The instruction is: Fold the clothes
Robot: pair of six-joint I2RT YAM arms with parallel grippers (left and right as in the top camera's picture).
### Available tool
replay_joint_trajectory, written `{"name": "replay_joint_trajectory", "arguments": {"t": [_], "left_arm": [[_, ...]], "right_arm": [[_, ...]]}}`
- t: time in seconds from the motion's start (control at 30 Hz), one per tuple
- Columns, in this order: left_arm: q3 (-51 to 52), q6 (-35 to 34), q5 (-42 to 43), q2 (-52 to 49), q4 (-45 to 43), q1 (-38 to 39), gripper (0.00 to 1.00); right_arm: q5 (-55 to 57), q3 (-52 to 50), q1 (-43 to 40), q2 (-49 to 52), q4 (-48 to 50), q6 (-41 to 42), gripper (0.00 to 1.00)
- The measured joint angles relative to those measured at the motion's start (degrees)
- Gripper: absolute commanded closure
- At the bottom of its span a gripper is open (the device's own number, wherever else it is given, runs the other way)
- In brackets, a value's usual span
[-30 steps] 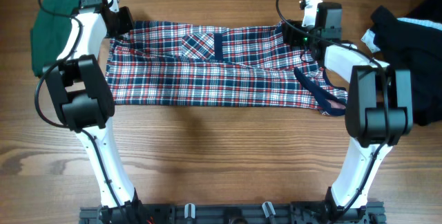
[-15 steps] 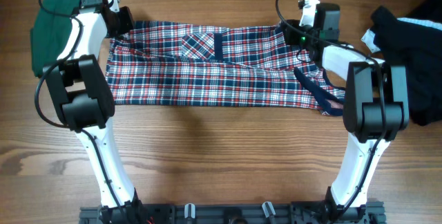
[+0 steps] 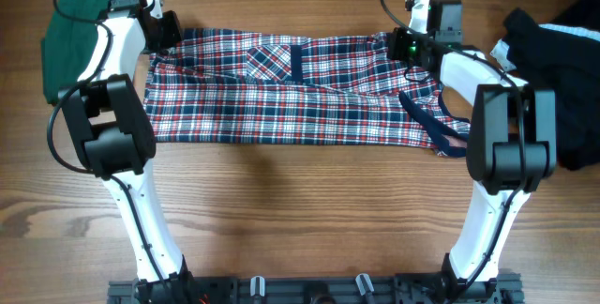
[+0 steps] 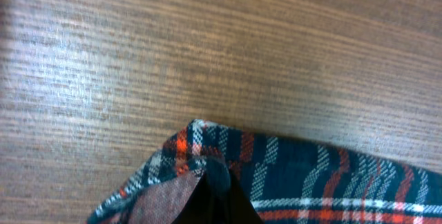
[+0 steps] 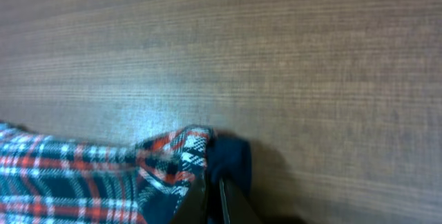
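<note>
Grasp stage of a fold: on the worktop point(image 3: 281, 229) the plaid dress point(image 3: 300, 98) is lying flat and lengthwise. A dark-green garment point(image 3: 66, 41) is sitting just beyond its left end and a black garment point(image 3: 562, 69) is lying heaped just beyond its right end. The left fingers point(image 4: 224, 207) are clamping the dress's far left corner, and the right fingers point(image 5: 235, 207) are pinching its far right corner, navy trim included; both pairs are shut on cloth. The next move is probably calling for both corners to rise together and travel toward the dress's near edge, with the far hem kept taut so the layers land square. Bare wood is lying open on the near side of the dress, giving ample room. The loose navy strap point(image 3: 436, 130) trailing at the dress's right end is risking a snag.
</note>
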State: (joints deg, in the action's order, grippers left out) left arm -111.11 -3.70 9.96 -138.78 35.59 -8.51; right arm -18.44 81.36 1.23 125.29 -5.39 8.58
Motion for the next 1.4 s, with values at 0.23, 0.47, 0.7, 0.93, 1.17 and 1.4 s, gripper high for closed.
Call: {"name": "replay_joint_trajectory", "arguments": {"t": [0.23, 0.47, 0.7, 0.93, 1.17, 1.4], "left_arm": [[0.0, 0.0, 0.0, 1.31, 2.49, 0.0, 0.96], [0.0, 0.0, 0.02, 7.91, 5.09, 0.0, 0.96], [0.0, 0.0, 0.0, 10.99, 5.6, 0.37, 0.96], [0.0, 0.0, -1.03, 11.02, 7.1, 0.37, 0.96], [0.0, -0.02, -4.31, 11.02, 3.04, 0.37, 0.96], [0.0, 0.0, -4.98, 11.02, -0.04, 0.37, 0.96]], "right_arm": [[-0.04, 4.55, -1.53, -5.68, -11.52, -1.11, 0.96], [-0.48, 5.14, -3.91, -10.69, -20.39, -1.36, 0.96], [-0.59, 5.14, -4.83, -10.88, -25.94, -2.45, 0.96], [-0.63, 5.14, -4.81, -11.23, -28.09, -3.82, 0.96], [-0.63, 5.14, -4.81, -12.28, -26.93, -4.37, 0.96], [-1.53, 5.14, -4.81, -12.31, -26.77, -4.39, 0.96]]}}
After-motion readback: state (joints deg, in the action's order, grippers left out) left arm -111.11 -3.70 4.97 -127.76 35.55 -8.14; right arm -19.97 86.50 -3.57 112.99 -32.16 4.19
